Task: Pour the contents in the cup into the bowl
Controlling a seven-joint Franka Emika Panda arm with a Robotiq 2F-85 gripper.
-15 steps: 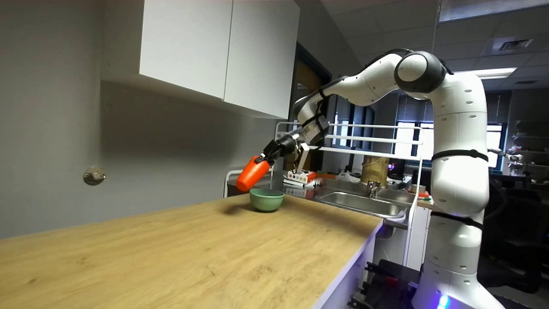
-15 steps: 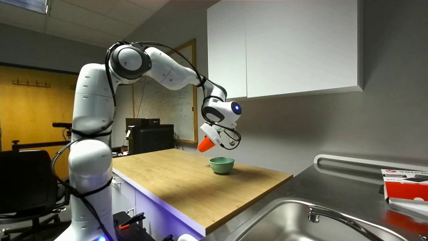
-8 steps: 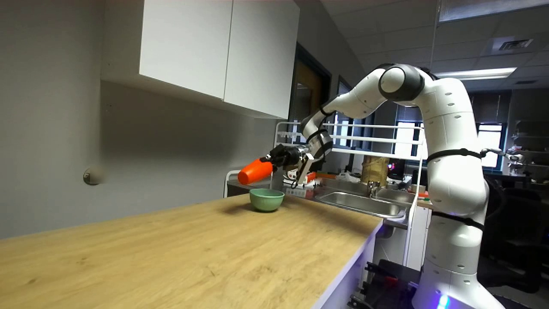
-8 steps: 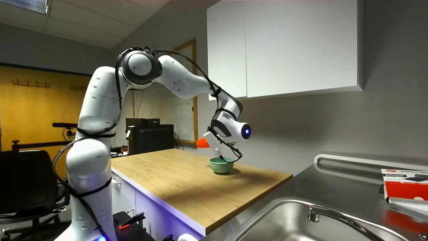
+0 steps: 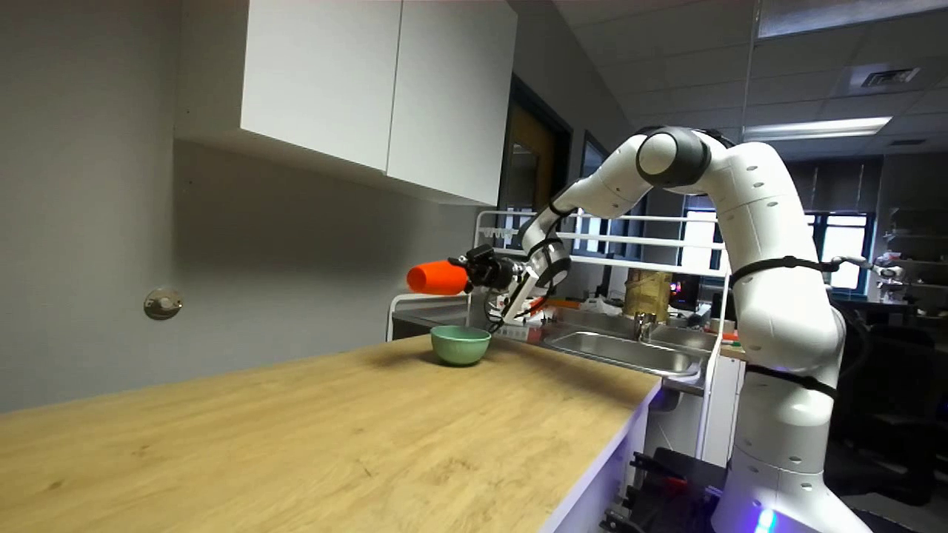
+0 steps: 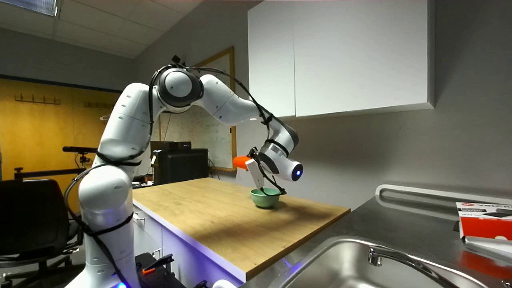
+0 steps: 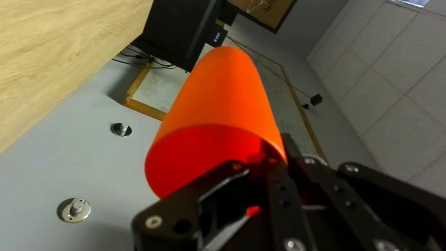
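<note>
cup (image 5: 437, 278) steep to near-level over last 1.0 s, base lifted | gripper (image 5: 464, 269) clamped on its rim | higher than bowl (image 5: 461, 346) on counter (image 5: 333, 422), mouth end nearest | pour likely starting; contents unseen

Bright orange on the cup (image 7: 223, 94), soft green on the bowl (image 5: 460, 348)!
Inside, the cup glows deeper red; here's the tool (image 5: 465, 272) in black, the arm (image 5: 770, 222) white with a dark grey ring (image 5: 692, 159) and black straps (image 5: 785, 263), the tabletop (image 5: 311, 437) pale tan with streaky wood grain, the cabinets (image 5: 318, 74) plain white, the wall (image 5: 81, 222) grey, the box (image 6: 486, 228) red and white.
</note>
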